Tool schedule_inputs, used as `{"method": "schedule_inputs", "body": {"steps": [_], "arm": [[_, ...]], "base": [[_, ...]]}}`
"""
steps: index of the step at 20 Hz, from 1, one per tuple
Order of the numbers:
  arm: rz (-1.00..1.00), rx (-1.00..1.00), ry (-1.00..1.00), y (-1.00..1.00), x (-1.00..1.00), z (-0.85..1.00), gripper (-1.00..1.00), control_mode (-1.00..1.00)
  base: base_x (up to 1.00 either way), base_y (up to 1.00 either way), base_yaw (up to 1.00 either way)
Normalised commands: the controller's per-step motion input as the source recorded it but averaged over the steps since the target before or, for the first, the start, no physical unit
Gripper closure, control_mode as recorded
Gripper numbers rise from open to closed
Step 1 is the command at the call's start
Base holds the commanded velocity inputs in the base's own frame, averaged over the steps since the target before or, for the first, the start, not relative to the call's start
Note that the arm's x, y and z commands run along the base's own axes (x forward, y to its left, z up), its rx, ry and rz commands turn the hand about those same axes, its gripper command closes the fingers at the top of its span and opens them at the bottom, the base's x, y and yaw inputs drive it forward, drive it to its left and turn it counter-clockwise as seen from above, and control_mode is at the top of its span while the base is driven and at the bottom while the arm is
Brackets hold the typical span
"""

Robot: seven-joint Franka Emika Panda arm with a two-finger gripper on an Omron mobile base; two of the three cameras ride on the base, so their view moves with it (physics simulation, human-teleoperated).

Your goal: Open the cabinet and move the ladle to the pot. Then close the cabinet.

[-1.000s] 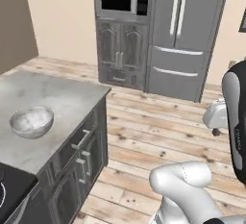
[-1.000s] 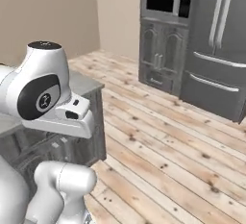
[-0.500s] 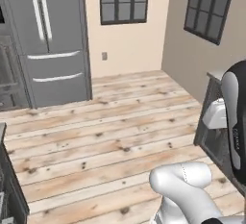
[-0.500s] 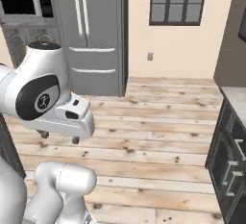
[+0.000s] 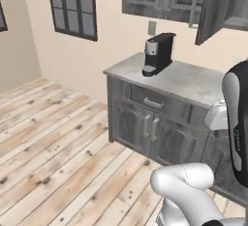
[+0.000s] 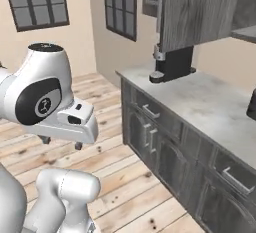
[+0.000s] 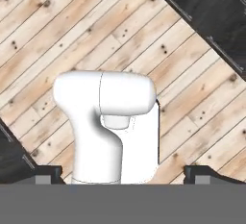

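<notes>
Cabinet (image 5: 213, 7) hung at upper right of the left base view, door already swung open above the tabletop (image 5: 193, 77). Fingers (image 7: 123, 170) stood wide apart, empty, pointing down at the floor (image 7: 57, 31), well below and apart from it.

Cabinet (image 5: 213, 7): dark grey wall unit above the counter, door swung open toward the camera, edge-on.
Counter (image 5: 191, 77): grey top over grey drawers and doors.
Coffee machine (image 5: 157, 54): black, upright on the counter's left end.
Floor (image 5: 53, 142): pale wood planks.
Window (image 5: 72, 7): dark-framed, left wall.
</notes>
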Motion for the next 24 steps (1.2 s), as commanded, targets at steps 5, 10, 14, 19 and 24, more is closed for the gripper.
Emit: {"method": "schedule_inputs", "body": {"steps": [5,10,14,19,24], "arm": [[0.0,0.0,0.0,0.0,0.0,0.0,-1.0,1.0],[0.0,0.0,0.0,0.0,0.0,0.0,-1.0,1.0],[0.0,0.0,0.0,0.0,0.0,0.0,-1.0,1.0],[0.0,0.0,0.0,0.0,0.0,0.0,-1.0,1.0],[0.0,0.0,0.0,0.0,0.0,0.0,-1.0,1.0]], "base": [[0.16,0.0,-0.9],[0.6,0.12,-0.58],[0.96,0.46,-0.23],[1.0,0.37,-0.11],[0.7,-0.21,-0.08]]}}
